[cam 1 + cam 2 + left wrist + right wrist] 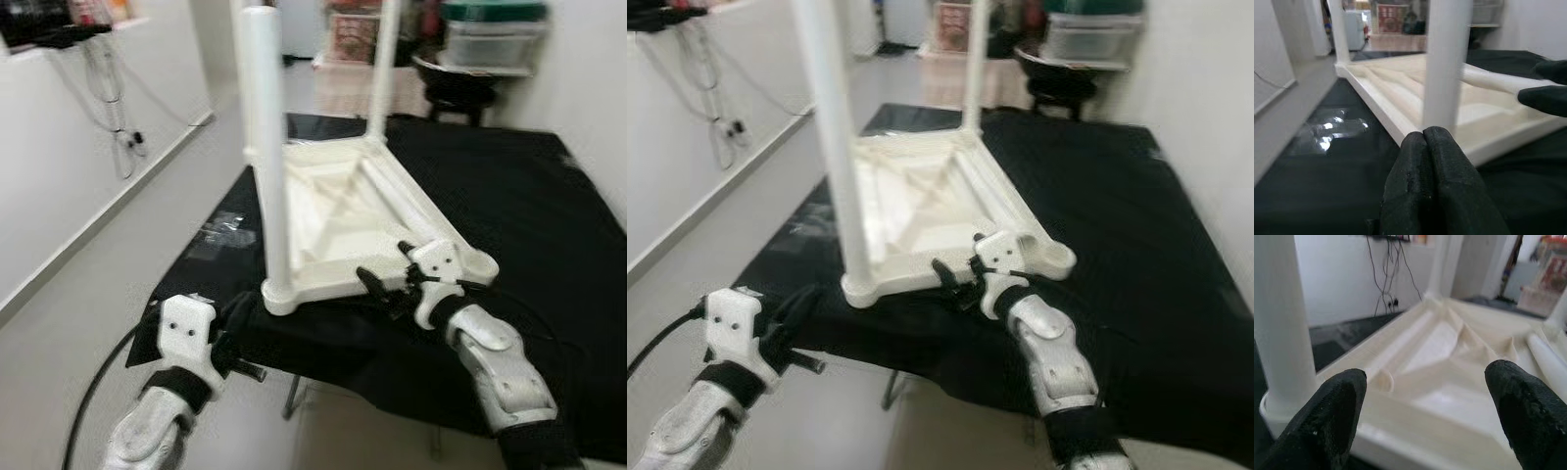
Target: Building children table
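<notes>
On the black worktop (509,196), the open right end effector (384,284) could shove the upturned table (343,215) off; left end effector (1435,161) closed, empty.

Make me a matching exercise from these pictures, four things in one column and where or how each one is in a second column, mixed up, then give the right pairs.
Things:
1. left gripper
2. right gripper
3. white table top
4. clear plastic bag

States:
A. lying upside down on the black cloth, legs pointing up
B. fingers pressed together, near the close corner leg
C. lying flat on the cloth beside the table top
D. fingers spread wide, at the table top's near edge

Pairs: 1-B, 2-D, 3-A, 4-C
</notes>
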Controlling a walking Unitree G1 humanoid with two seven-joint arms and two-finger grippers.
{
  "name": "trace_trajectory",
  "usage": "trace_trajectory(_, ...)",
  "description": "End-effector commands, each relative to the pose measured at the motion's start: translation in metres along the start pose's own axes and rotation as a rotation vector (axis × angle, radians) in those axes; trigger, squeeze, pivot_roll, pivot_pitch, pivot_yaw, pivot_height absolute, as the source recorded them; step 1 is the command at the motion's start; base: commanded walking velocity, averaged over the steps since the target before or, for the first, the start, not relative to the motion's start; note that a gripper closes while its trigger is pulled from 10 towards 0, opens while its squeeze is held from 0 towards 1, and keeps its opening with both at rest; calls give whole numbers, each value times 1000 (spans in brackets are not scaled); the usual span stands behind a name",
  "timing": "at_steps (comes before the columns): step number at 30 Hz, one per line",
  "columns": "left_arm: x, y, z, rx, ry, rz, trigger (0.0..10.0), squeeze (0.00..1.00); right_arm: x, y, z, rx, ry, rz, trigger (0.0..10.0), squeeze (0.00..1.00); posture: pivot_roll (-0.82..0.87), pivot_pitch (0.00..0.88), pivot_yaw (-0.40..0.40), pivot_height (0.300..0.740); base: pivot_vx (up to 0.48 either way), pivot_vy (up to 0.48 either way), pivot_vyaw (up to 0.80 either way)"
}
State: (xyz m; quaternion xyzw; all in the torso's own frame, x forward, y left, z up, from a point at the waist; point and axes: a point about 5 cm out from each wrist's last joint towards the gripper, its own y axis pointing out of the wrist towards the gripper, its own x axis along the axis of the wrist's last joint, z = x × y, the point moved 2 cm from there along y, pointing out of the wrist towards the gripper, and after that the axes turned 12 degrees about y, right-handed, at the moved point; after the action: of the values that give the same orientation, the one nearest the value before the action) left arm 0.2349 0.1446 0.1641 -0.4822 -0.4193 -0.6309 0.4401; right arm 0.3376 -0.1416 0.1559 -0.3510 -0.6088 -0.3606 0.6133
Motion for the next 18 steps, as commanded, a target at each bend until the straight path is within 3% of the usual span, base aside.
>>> trace_trajectory(1, 0, 1, -4, -27, -14, -1, 10000, 0, -3, -7, -8, -27, -3, 4, 10000, 0, -12, 42, -38, 740, 401, 0, 0)
trace_trajectory(8, 0, 1, -5, -36, -17, -3, 10000, 0, -6, -7, -2, 57, 0, 52, 10000, 0, -3, 42, -39, 740, 410, 0, 0)
trace_trajectory(11, 1, 1, -7, -39, -21, -6, 10000, 0, -4, -9, 9, 238, -87, 122, 10000, 0, -1, 42, -45, 740, 416, 0, 0)
trace_trajectory(12, 1, 1, -7, -39, -21, -6, 10000, 0, -4, -9, 9, 238, -87, 122, 10000, 0, -1, 42, -45, 740, 416, 0, 0)
trace_trajectory(14, 1, 1, -8, -39, -24, -7, 10000, 0, 1, -15, 14, 385, -169, 174, 10000, 0, 0, 44, -51, 740, 403, 0, 0)
trace_trajectory(15, 1, 1, -8, -39, -24, -7, 10000, 0, 1, -15, 14, 385, -169, 174, 10000, 0, 0, 44, -51, 740, 390, 0, 0)
trace_trajectory(16, 2, 0, -9, -45, -28, -12, 10000, 0, 6, -19, 12, 468, -242, 217, 10000, 0, -2, 44, -52, 740, 0, 0, 0)
trace_trajectory(18, 2, 0, -9, -45, -28, -12, 10000, 0, 6, -19, 12, 468, -242, 217, 10000, 0, -2, 44, -52, 740, 0, 0, 0)
